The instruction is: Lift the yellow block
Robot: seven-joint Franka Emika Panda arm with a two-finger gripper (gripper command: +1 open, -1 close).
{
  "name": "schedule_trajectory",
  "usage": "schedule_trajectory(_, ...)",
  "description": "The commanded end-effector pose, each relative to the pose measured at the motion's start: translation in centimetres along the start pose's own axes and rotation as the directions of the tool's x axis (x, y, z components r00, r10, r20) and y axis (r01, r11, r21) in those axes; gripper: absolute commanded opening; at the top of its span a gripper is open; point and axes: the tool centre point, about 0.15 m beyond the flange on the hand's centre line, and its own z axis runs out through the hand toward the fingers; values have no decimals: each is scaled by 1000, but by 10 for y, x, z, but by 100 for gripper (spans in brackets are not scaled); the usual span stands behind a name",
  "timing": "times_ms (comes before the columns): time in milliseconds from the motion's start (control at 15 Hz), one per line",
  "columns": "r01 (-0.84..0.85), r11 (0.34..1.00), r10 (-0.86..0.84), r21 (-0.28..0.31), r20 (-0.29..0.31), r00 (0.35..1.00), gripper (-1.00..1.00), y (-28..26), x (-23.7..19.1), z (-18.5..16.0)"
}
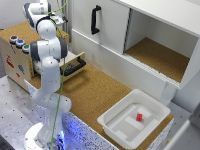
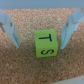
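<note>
In the wrist view, one fingertip [image 2: 10, 27] stands at one side of the yellow block [image 2: 46, 43], which sits on the cork surface [image 2: 20, 67], and the other finger flanks it opposite; the gripper [image 2: 40, 30] is spread wide, gripping nothing. The block looks slightly rotated against the jaws (corners may meet first), so closing could twist or squirt it out. The exterior view hides the block.

Clear cork around yellow block [image 2: 46, 43]
</note>
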Motion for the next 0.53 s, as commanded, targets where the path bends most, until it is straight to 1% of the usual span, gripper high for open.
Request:
schedule_trajectory(0, -17, 999, 10, 49, 141, 990, -100, 12, 11, -6)
schedule_trajectory(67, -30, 998, 22, 54, 133, 991, -100, 10, 9, -8)
schedule_trajectory(200, -61, 997, 55, 43, 112, 992, -100, 3, 2, -18)
schedule_trajectory(333, -160, 986, 159, 44, 31, 987, -100, -7, -14, -42)
schedule_trajectory(400, -207, 977, 207, 53, 2, 978, -100, -13, -24, -50)
schedule_trajectory(467, -282, 957, 285, 64, -35, 958, -100, -23, -41, -60)
